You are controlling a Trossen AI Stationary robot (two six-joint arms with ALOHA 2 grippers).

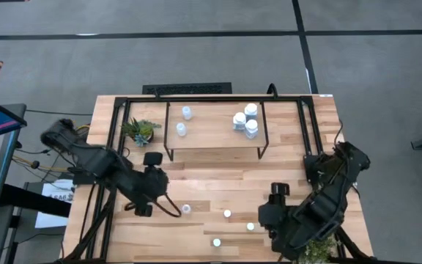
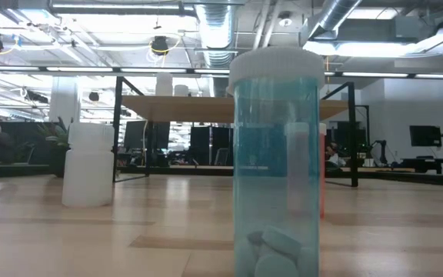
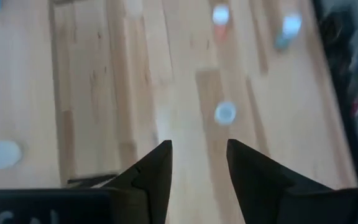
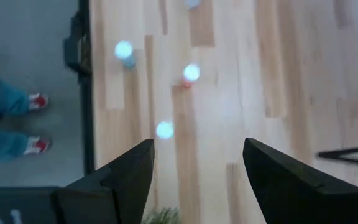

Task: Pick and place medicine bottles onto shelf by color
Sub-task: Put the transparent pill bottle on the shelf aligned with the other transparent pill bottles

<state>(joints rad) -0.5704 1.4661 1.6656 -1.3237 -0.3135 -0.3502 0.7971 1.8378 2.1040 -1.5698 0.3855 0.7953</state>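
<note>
Hovering with my left pincer [image 1: 143, 210] open and empty, I have the nearest upright bottle [image 1: 186, 209] just beside it on the table, front of the shelf [image 1: 215, 139].

We see a translucent blue round plastic bottle [image 2: 275, 165] with white cap, an all-white round bottle [image 2: 88, 165], and a pale striped plank tabletop [image 1: 218, 187].

From above, the bottles on the shelf [image 1: 215, 130] are too small to tell their cap colours. In the low view, the near blue bottle [image 2: 275, 165] is cut off at the bottom edge and hides most of an orange bottle [image 2: 322, 181]. In both wrist views the bottles are blurred spots.
</note>
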